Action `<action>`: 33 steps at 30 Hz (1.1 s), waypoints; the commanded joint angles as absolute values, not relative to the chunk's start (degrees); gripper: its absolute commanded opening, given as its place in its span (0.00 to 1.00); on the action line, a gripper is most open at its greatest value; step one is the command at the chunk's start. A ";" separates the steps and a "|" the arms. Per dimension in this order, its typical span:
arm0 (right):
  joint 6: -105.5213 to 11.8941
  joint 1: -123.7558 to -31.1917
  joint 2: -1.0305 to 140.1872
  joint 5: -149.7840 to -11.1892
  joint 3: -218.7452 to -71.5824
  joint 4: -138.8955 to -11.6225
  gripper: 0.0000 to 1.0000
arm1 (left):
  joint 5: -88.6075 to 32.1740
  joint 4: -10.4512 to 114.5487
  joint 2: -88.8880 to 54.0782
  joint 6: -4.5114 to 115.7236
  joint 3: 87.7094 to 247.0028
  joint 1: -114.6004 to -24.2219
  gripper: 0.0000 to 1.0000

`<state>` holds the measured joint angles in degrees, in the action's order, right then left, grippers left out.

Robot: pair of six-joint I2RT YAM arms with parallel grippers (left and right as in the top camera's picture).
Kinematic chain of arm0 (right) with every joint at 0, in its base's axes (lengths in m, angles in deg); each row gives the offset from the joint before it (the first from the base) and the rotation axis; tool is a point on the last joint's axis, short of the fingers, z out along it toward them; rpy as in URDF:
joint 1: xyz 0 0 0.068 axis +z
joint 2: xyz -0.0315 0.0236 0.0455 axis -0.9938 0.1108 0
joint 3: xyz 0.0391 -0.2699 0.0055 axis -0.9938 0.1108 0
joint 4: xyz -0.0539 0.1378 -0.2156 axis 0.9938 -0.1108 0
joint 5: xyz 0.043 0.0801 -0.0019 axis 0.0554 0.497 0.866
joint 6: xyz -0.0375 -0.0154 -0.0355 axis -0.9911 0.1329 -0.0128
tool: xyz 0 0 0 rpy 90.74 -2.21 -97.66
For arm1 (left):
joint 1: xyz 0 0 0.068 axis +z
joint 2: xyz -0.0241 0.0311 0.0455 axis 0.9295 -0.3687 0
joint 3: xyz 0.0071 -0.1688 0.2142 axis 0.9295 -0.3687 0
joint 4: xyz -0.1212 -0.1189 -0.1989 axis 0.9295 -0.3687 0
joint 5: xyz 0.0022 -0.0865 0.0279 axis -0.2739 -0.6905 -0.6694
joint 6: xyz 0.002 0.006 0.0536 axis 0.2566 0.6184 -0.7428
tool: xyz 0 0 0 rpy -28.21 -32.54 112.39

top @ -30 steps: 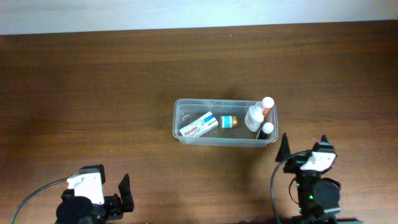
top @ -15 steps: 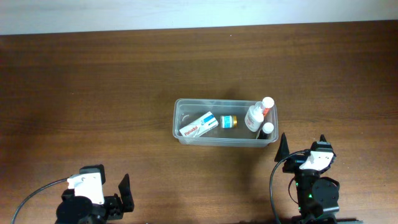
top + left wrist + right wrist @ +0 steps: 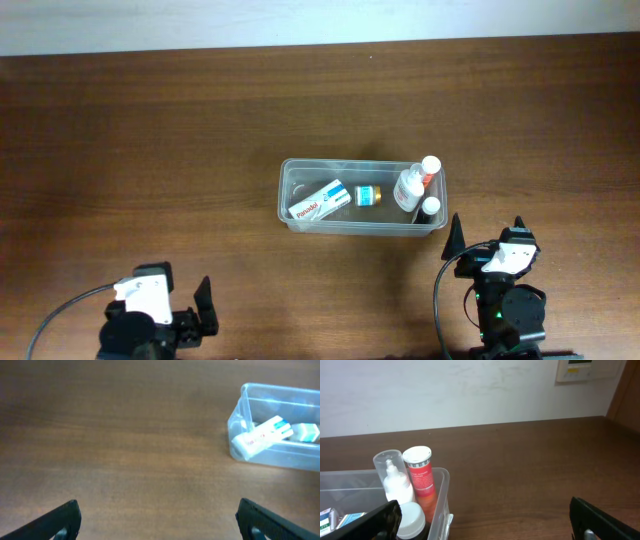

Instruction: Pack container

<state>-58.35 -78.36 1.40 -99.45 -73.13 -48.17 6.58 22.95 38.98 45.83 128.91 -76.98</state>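
Just beyond right gripper (image 3: 487,236): container (image 3: 360,228).

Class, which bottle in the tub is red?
The white-capped red bottle at the container's right end; the white bottle and dark bottle beside it differ.

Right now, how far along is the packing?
Looks nearly done. The container holds a white box, a small bottle, a spray bottle, a red tube and a white-capped bottle. Nothing is in hand: the left gripper and right gripper are open and empty. No loose item shows on the table, so little seems left.
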 commanded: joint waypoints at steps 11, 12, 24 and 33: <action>-58.81 -78.80 1.55 -99.53 -72.57 -48.04 0.98 | 8.33 66.05 53.95 45.17 95.60 -77.05 1.00; -58.81 -78.80 1.55 -99.53 -72.57 -48.04 0.98 | 8.57 69.87 53.95 45.02 93.59 -77.05 1.00; -58.81 -78.80 1.55 -99.53 -72.57 -48.04 0.98 | 9.33 82.62 53.95 43.99 87.97 -74.60 1.00; -58.81 -78.80 1.55 -99.53 -72.57 -48.04 0.98 | 9.33 82.62 53.95 44.01 87.97 -71.04 1.00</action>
